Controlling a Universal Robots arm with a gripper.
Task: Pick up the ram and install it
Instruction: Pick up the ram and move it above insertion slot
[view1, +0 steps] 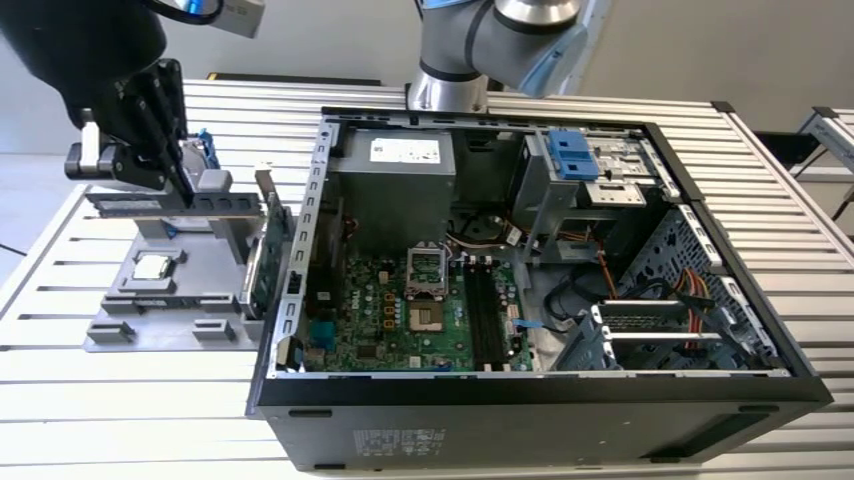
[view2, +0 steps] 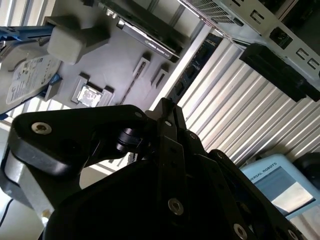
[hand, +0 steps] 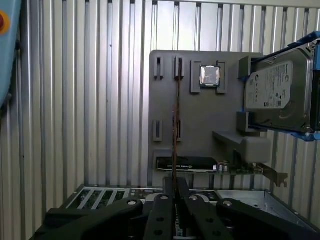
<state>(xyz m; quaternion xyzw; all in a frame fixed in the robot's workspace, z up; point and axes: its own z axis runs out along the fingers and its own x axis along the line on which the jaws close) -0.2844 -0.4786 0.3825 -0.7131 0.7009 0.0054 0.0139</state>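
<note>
- We are looking at a table (view1: 120, 400) of ribbed metal slats. An open computer case (view1: 534, 400) is lying on it, and a grey holder (view1: 174, 325) is sitting just beside the case, on the exterior view's left.
- In the first wrist view we are seeing the ram (hand: 176, 125) edge-on. It is showing as a thin line running out from the gripper (hand: 174, 189) across the holder, in line with two narrow slots there.
- The black fingers (hand: 164, 202) are pressing together from both sides, pinching the ram between them.
- The stick is not sitting in those slots but hanging clear of them.
- In the exterior view the gripper (view1: 180, 182) is hanging over the far part of the holder, well apart from the motherboard (view1: 387, 310) inside the case.
- A processor (hand: 210, 76) is lying flat in a pocket near the ram.
- A hard drive (hand: 272, 92) with blue clips is standing further out.
- A dark expansion card (hand: 187, 163) is standing at the holder's edge nearest the case.
</note>
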